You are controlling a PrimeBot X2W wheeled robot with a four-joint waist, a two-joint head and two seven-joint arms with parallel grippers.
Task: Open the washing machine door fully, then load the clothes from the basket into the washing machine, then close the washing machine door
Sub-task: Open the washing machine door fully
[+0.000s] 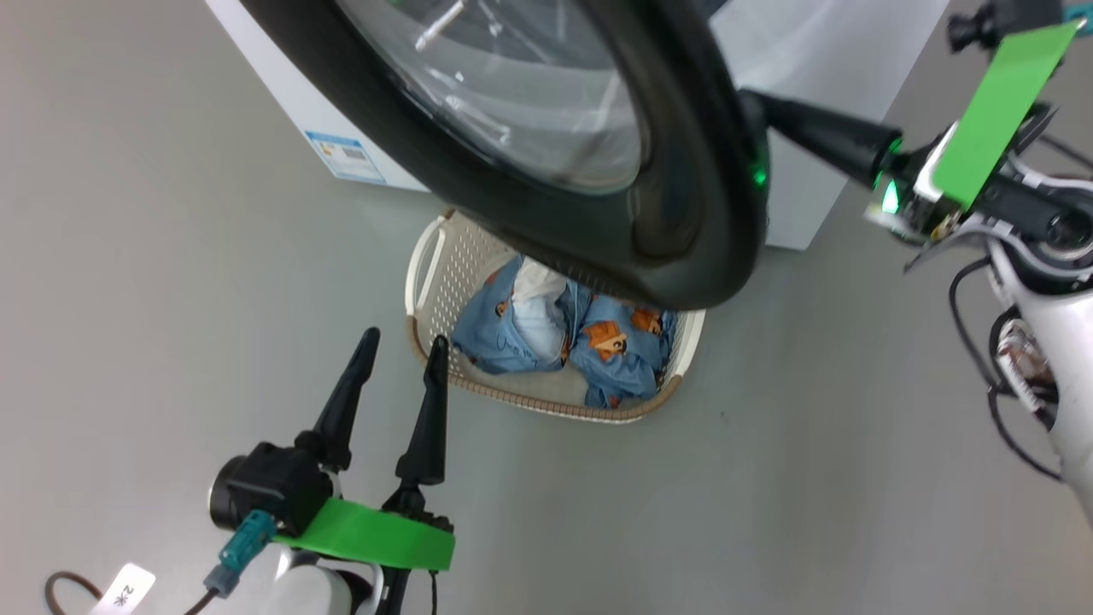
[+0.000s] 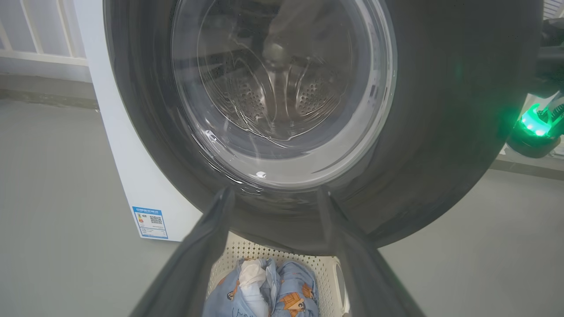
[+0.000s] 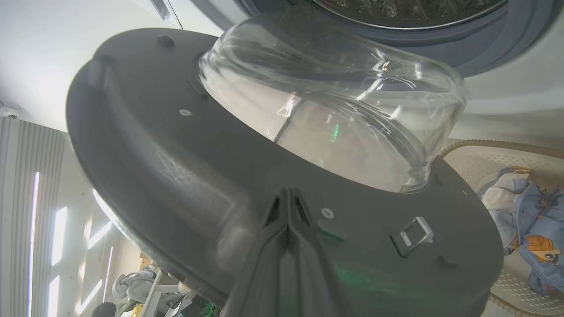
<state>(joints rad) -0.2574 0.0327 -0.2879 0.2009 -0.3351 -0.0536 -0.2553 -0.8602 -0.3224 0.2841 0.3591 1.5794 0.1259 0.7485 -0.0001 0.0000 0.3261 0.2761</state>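
Door [image 1: 692, 196] part open. Right gripper [image 3: 288, 198], fingers closed, bears on its inner face: push steadily outward. Left gripper [image 1: 404, 339] fingers open, idle

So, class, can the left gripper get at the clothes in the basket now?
Probably yes: the left gripper is open near the basket rim, and the washing machine door overhangs only the far side of the clothes.

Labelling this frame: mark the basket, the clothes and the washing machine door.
basket [image 1: 465, 269]: head view, perforated left wall.
clothes [image 1: 495, 333]: head view, blue fabric of the left bundle.
washing machine door [image 1: 683, 171]: head view, glossy black rim.
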